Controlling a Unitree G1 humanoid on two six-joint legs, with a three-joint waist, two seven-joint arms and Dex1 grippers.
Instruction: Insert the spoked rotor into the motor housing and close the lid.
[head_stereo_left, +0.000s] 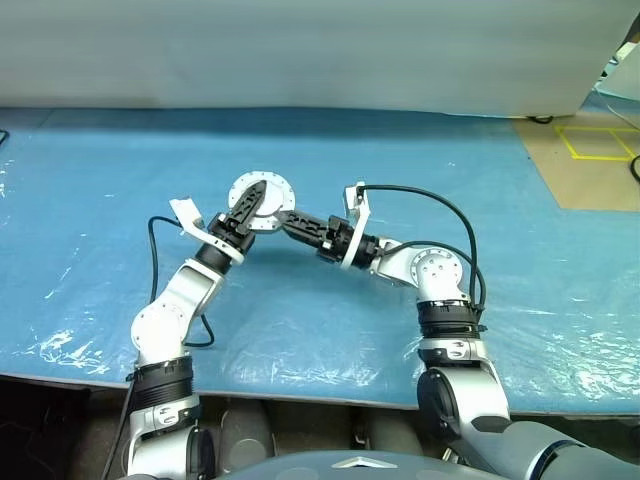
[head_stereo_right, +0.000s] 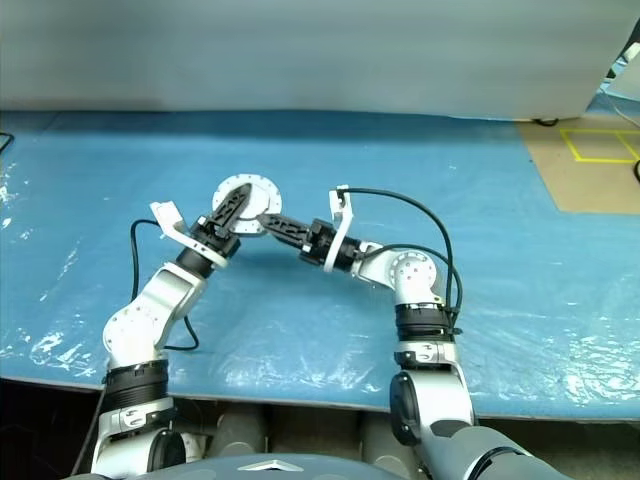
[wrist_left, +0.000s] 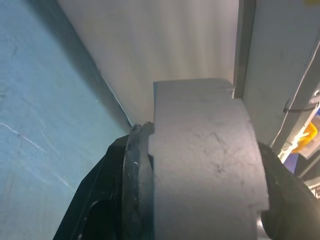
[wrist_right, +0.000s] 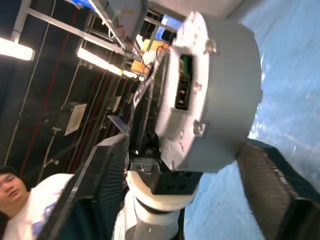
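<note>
The motor housing (head_stereo_left: 272, 192), a short round silver casing with a flanged face, hangs above the blue table (head_stereo_left: 450, 150) between both arms. My left gripper (head_stereo_left: 250, 207) is shut on it: in the left wrist view the grey casing (wrist_left: 200, 160) sits tight between the black fingers (wrist_left: 100, 200). My right gripper (head_stereo_left: 288, 221) reaches in from the right and stands open. In the right wrist view its fingers (wrist_right: 270, 190) stand off the casing (wrist_right: 215, 100) on either side. The spoked rotor is out of view. I cannot make out the lid as a separate part.
A blue sheet covers the table, wrinkled along the near edge (head_stereo_left: 300, 385). At the far right lies a brown floor patch with yellow tape (head_stereo_left: 595, 145). Black cables (head_stereo_left: 440, 205) loop from both wrists. A person (wrist_right: 20, 200) shows beyond the table in the right wrist view.
</note>
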